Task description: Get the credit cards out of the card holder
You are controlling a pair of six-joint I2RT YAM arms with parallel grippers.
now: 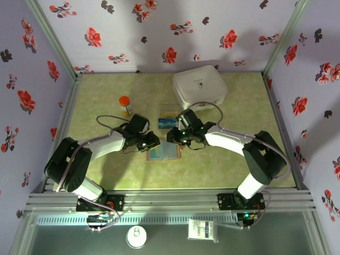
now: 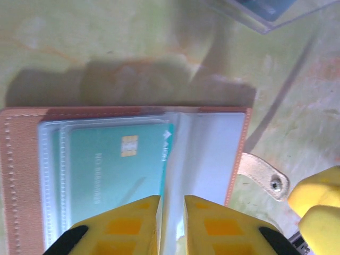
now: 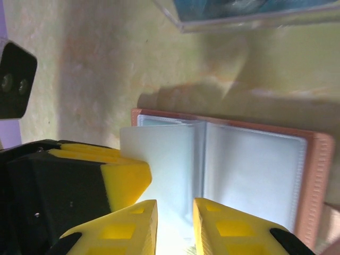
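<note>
The card holder point(image 1: 163, 152), a tan-brown wallet, lies open on the table between both grippers. A teal credit card point(image 2: 114, 162) with a gold chip sits inside a clear sleeve on its left half. My left gripper point(image 2: 172, 204) is slightly open at a clear sleeve page point(image 2: 172, 159) that stands up from the spine. My right gripper point(image 3: 175, 207) hovers over the same page point(image 3: 159, 159) with its jaws slightly apart, and the left gripper's finger point(image 3: 125, 180) is right beside it. From above, the left gripper point(image 1: 154, 142) and right gripper point(image 1: 172, 137) meet over the wallet.
A clear plastic tray point(image 1: 169, 122) holding a blue card stands just behind the wallet. A white rounded case point(image 1: 200, 87) sits at the back right. An orange-capped bottle point(image 1: 125, 104) stands back left. The wallet's snap strap point(image 2: 263, 178) sticks out sideways.
</note>
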